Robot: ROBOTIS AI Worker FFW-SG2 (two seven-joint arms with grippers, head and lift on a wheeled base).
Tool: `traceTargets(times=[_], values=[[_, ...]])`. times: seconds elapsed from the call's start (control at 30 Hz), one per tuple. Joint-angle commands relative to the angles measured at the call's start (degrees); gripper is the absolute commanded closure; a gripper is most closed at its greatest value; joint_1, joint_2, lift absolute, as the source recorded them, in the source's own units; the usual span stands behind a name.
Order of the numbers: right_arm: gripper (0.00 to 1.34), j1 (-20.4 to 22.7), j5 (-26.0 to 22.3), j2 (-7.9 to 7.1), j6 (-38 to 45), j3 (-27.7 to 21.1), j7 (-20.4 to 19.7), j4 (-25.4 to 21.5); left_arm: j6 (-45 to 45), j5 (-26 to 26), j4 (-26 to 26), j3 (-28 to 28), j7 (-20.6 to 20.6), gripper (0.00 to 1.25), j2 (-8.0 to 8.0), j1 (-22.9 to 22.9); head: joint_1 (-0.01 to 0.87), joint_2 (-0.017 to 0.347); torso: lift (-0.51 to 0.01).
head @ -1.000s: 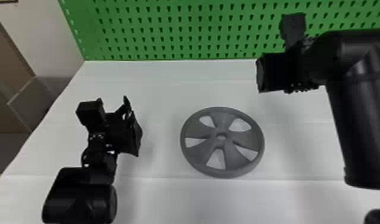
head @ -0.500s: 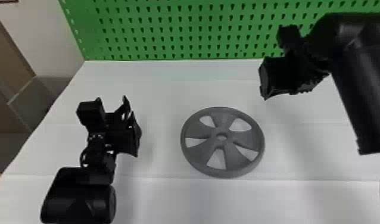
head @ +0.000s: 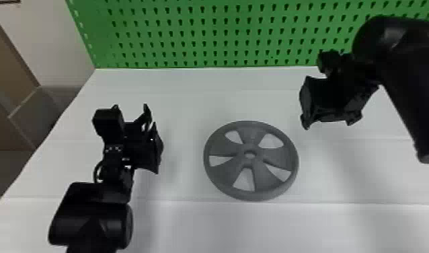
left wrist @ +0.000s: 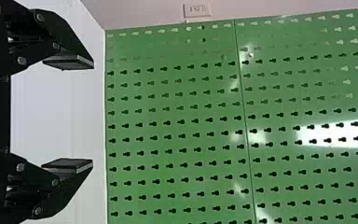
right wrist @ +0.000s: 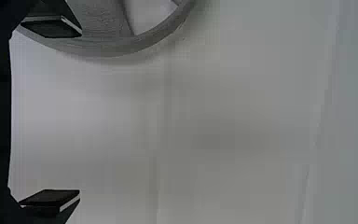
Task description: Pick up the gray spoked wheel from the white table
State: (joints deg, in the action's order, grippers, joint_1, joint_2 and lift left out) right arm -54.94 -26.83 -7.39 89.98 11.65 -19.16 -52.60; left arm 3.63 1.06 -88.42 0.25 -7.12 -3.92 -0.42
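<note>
Has the gray spoked wheel (head: 237,153) lying flat on the white surface (head: 190,228), near the middle, between the left tool (head: 151,129) and the right tool (head: 328,120) and apart from both. Holds the left tool spread, left of the wheel, pointing toward the far side. In the left wrist view, aims the left tool (left wrist: 93,114) at the green pegboard (head: 220,37), with both flat fingers well parted. Holds the right tool above the surface, right of the wheel and a little farther off, tipped downward. In the right wrist view, shows the right tool (right wrist: 80,113) spread as well, with part of the wheel's rim beyond one finger and bare surface across the gap. Stands the pegboard upright along the far edge, with a pale wall (head: 55,40) and brown panels (head: 8,57) at far left.
</note>
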Motion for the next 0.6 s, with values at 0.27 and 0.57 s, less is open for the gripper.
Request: traceTargets(times=[0.27, 0.57], values=[[0.09, -3.2, -5.9, -1.05, -0.4, 5.8, 0.0, 6.7, -0.6, 0.3, 0.2, -1.0, -0.1, 0.5, -0.56, -0.6, 0.779, 0.11, -0.069], [0.09, -2.6, -9.3, -1.31, -3.5, 9.4, 0.0, 8.7, -0.6, 0.3, 0.2, -1.0, -0.5, 0.5, -0.74, -0.5, 0.779, 0.11, -0.069]])
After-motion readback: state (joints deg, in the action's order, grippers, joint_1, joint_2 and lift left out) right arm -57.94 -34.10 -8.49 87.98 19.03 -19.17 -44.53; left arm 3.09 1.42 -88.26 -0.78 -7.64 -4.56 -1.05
